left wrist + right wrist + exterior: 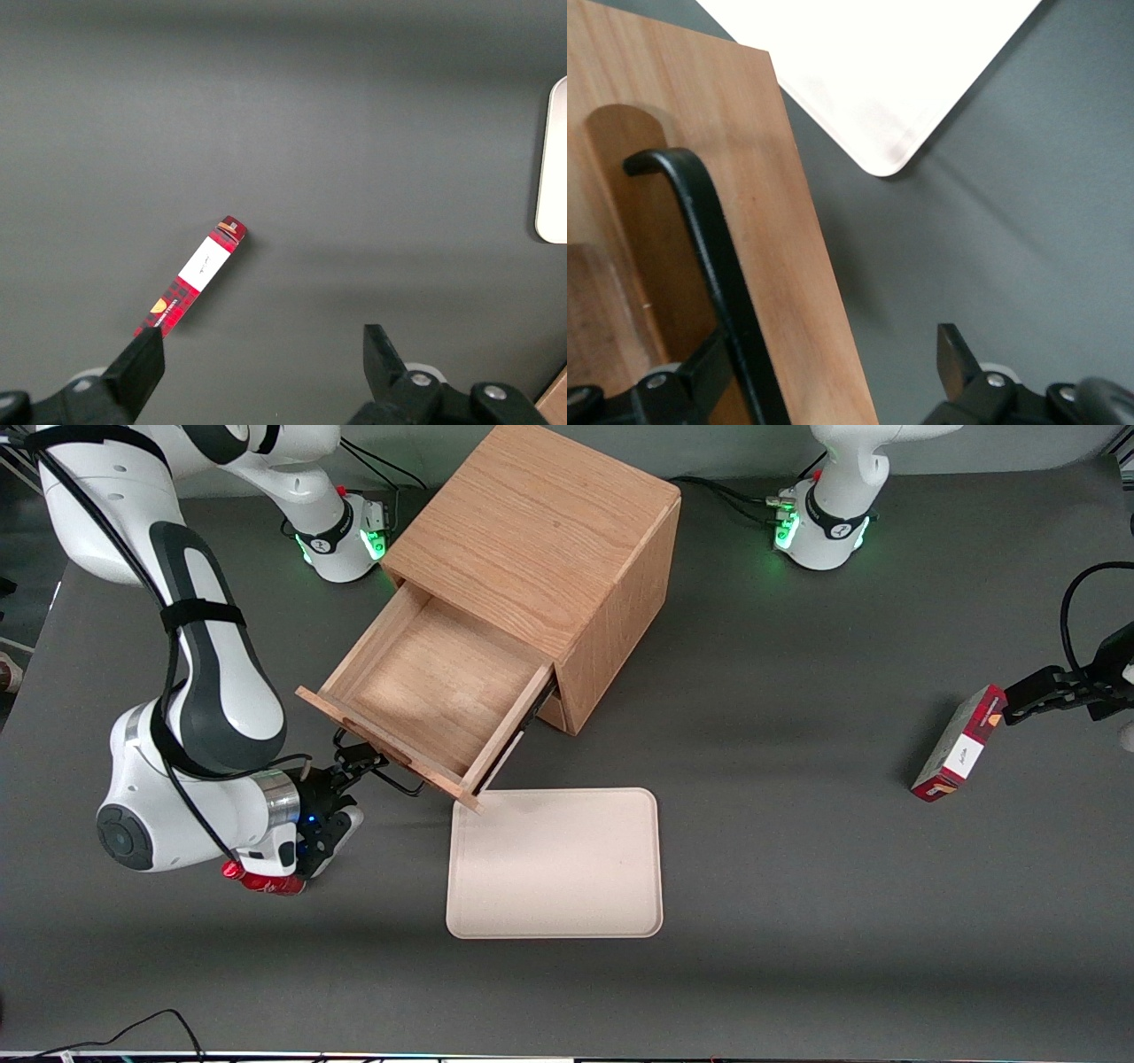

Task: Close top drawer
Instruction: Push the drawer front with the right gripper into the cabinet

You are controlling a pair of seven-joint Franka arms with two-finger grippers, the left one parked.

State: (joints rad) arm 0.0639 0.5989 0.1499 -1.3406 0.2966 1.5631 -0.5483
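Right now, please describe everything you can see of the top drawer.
The top drawer is light oak wood, shallow, pulled far out of the cabinet and empty inside. Its flat front carries a thin black wire handle. The end effector is at this handle, open, with one finger beside the bar.

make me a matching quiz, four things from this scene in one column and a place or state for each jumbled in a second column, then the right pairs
1. top drawer
2. gripper
3. tray
4. red box

A. toward the parked arm's end of the table
B. pulled open, nothing inside
C. flat on the table, nearer the front camera than the cabinet
D. at the drawer's black handle

Pairs: 1-B, 2-D, 3-C, 4-A
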